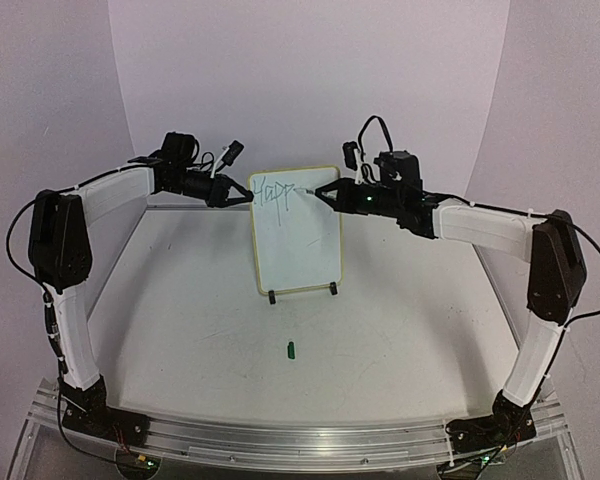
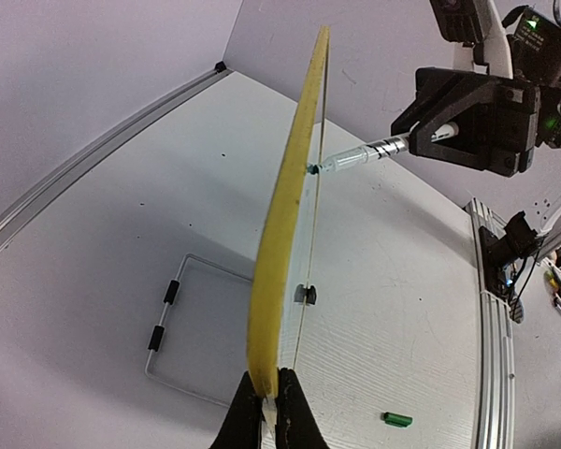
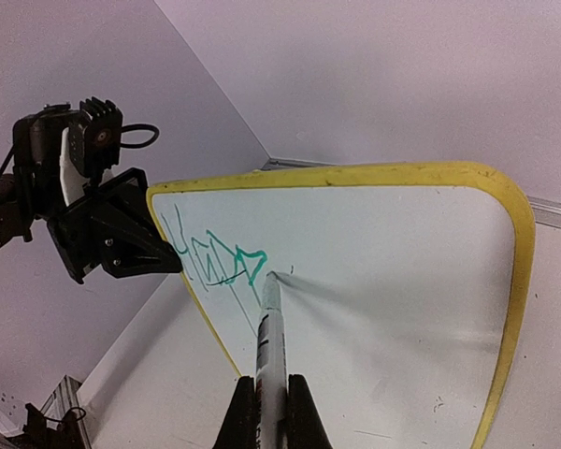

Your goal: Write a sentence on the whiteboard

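Observation:
The whiteboard (image 1: 298, 240), white with a yellow rim (image 2: 285, 206), stands upright at mid-table on a wire stand. My left gripper (image 1: 248, 195) is shut on its upper left edge; in the left wrist view the fingers (image 2: 269, 379) pinch the yellow rim. My right gripper (image 1: 320, 192) is shut on a white pen (image 3: 273, 337), with the pen tip touching the board near the top. Green letters of the sentence (image 3: 215, 257) reading roughly "Happ" sit in the board's upper left corner (image 1: 272, 190). The pen (image 2: 360, 155) meets the board face at a slant.
A small green pen cap (image 1: 291, 349) lies on the table in front of the board, also seen as the cap (image 2: 397, 419) in the left wrist view. The wire stand (image 2: 182, 318) with black feet extends behind the board. Metal rails edge the table.

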Robot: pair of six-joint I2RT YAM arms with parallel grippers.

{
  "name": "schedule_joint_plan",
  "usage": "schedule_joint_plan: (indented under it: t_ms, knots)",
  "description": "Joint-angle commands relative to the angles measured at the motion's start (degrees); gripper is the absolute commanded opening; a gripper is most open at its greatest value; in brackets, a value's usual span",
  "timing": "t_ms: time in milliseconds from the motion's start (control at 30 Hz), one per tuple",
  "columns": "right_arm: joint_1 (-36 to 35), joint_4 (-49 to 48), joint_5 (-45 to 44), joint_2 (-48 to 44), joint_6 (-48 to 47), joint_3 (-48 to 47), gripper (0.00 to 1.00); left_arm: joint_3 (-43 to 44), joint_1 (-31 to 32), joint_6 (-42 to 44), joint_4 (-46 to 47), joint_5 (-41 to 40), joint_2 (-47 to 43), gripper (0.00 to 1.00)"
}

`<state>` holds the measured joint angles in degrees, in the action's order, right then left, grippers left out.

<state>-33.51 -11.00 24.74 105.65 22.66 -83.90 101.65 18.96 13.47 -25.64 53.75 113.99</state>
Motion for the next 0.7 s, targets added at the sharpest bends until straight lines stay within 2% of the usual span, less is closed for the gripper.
schedule_joint_plan:
  t_ms: [0, 300, 667]
  knots:
    - [0.0, -1.0, -2.3, -0.1, 0.2, -0.7, 0.0, 1.3, 0.6, 1.4, -3.8, -1.6, 1.8, 0.0]
    - [-0.1, -0.6, -1.1, -1.4, 0.9, 3.7, 0.0, 1.5, 0.6, 1.6, -3.9, -1.4, 1.9, 0.0]
    - [-0.1, -3.3, 3.5, -4.5, 0.7, 1.8, 0.0, 1.7, 0.5, 1.6, -4.0, -1.5, 2.0, 0.0]
